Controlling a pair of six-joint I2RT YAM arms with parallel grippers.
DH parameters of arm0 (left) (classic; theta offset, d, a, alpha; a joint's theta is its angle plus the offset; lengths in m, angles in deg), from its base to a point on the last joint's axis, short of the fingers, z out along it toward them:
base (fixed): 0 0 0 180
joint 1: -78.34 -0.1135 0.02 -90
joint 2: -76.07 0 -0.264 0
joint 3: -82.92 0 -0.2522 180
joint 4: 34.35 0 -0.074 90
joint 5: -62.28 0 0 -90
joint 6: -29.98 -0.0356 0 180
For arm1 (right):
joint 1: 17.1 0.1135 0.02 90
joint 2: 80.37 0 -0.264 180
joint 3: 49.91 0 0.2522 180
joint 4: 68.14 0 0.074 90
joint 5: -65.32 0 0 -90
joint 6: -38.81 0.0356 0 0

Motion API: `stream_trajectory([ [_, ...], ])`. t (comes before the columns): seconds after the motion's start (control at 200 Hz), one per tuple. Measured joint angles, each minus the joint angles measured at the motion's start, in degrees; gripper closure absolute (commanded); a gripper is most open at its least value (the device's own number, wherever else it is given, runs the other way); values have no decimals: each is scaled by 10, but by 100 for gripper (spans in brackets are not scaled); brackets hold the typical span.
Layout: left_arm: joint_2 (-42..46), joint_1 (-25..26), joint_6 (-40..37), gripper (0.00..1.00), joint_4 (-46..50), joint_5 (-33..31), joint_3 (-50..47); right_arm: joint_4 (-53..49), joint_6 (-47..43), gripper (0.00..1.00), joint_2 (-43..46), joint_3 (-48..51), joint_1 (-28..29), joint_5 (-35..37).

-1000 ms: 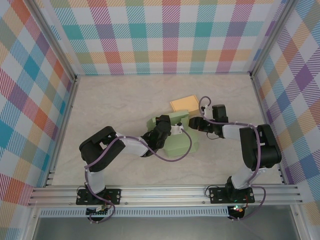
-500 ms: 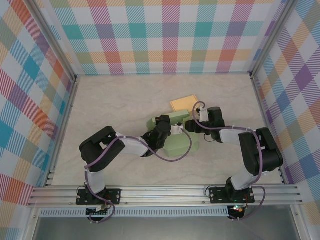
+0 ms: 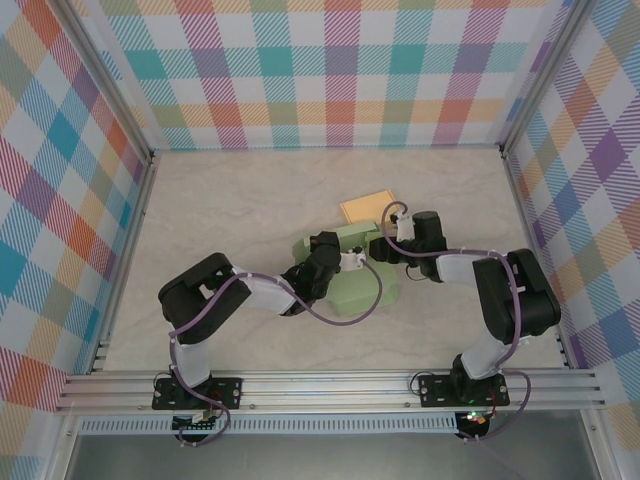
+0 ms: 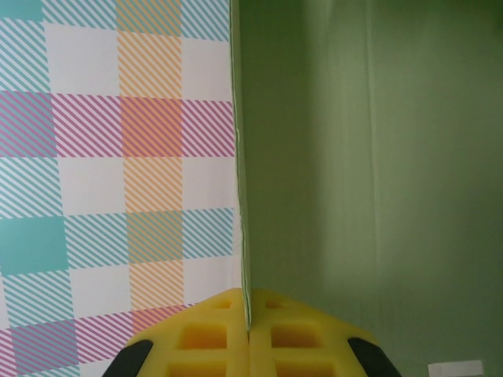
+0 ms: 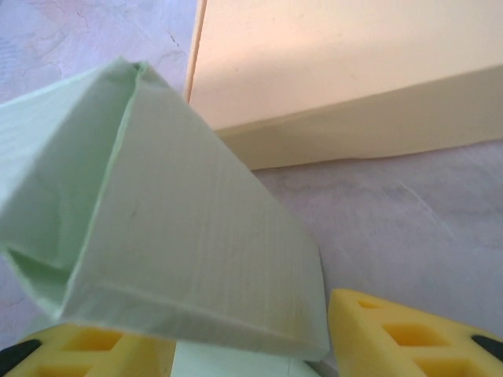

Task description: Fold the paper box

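Box: the paper box (image 3: 350, 272) is sitting mid-way across the bench (image 3: 230, 200), just beside a cream box (image 3: 367, 207).
Left fingers (image 4: 200, 342): pressing together on an upright wall's thin edge.
Right fingers (image 5: 393, 334): straddling the folded flap (image 5: 181, 251), half spread; I cannot tell whether they are gripping it.
Risk: a sideways pull is likely creasing the pinched edge or slipping off it, and a loosely held flap is liable to spring open.

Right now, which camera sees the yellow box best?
The top external view: the yellow box lies flat behind the green paper box, nearly its whole top visible. The right wrist view shows it close up but cropped.
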Motion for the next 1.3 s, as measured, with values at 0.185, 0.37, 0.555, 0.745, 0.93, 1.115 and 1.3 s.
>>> stream_trajectory([
  [0.185, 0, 5, 1, 100, -2, 0, -1, 9, -6, 50, -2, -6, 0, 3],
  [0.37, -2, 7, 2, 100, -2, -1, -1, 23, -17, 62, -2, -6, 11, 21],
  [0.555, -2, 7, 10, 99, -2, -3, -1, 39, -21, 66, -3, -6, 28, 61],
  [0.745, 8, 8, 52, 75, 17, 13, -4, 53, -36, 80, -5, -3, 47, 113],
  [0.93, 69, 11, 145, 56, 60, 52, -16, 66, -51, 90, -5, 2, 63, 157],
  [1.115, 182, 11, 299, 53, 115, 73, -16, 72, -61, 100, 5, 10, 73, 187],
  [1.3, 306, 11, 490, 36, 183, 77, -16, 67, -69, 100, 34, 17, 74, 207],
])
